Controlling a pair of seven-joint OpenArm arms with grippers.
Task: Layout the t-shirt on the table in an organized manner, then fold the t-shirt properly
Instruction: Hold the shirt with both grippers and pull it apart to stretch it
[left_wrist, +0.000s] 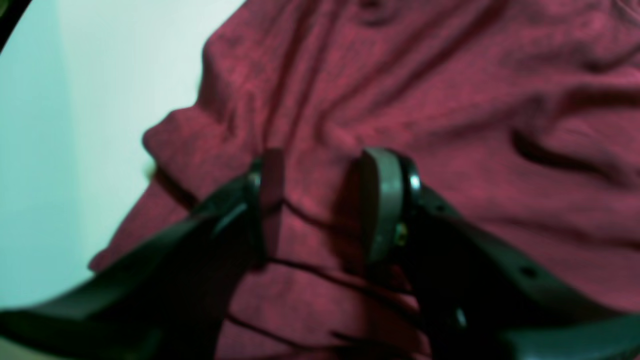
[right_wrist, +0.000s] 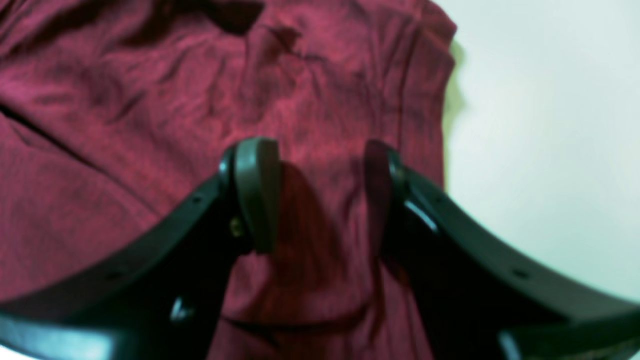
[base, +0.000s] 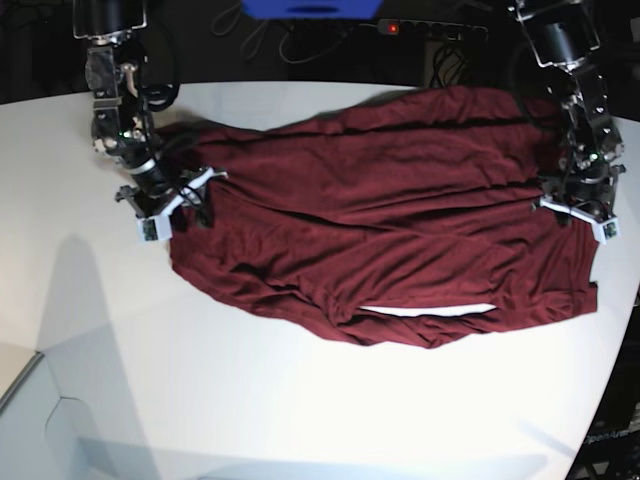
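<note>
T-shirt (base: 390, 230) spread wrinkled on white desk (base: 250, 400), long axis left-right in base view, far-centre of desk, which end is collar: cannot tell

My right jaws (right_wrist: 320, 195) parted, over shirt's left end, cloth between pads, grip unclear

My left jaws (left_wrist: 325, 200) parted over right end, same doubt

Each arm at own end; next move, I judge: pull ends apart along long axis
</note>
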